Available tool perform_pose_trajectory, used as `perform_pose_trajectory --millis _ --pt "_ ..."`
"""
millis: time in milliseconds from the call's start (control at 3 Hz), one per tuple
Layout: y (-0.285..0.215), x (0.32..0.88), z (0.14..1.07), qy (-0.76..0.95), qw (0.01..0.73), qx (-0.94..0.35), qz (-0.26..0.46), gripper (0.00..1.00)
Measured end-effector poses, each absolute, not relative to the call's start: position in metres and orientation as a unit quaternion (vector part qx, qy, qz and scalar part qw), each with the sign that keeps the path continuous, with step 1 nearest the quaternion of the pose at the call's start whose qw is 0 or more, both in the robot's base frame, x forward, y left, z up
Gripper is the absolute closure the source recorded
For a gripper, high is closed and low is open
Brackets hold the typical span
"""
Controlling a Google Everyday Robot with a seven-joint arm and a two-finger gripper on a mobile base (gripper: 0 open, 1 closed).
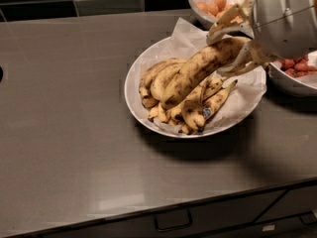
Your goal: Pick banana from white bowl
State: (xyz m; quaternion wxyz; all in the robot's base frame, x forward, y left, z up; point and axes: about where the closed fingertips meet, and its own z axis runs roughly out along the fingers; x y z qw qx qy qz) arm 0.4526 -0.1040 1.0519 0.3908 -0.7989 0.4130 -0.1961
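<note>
The white bowl (136,105) with crinkled paper lining sits in the middle of the grey counter and holds several brown-mottled bananas. My gripper (229,46) comes in from the upper right and is shut on the upper end of one long banana (198,71). That end is lifted and tilted up to the right. Its lower end still rests on the other bananas (190,108) in the bowl. The gripper's pale fingers (228,19) close above and below the fruit.
A white bowl of small orange fruits (213,6) stands at the back right. A white bowl of red strawberries (297,68) stands at the right edge, partly behind my arm. Dark tiles line the back wall. Drawer fronts (173,219) run below the counter's front edge.
</note>
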Motion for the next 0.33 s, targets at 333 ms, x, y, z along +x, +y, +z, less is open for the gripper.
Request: perform_pose_trajectory --millis 333 --pt "-0.1037 0.4521 1.0532 0.413 0.392 -0.798 -0.197 1.0"
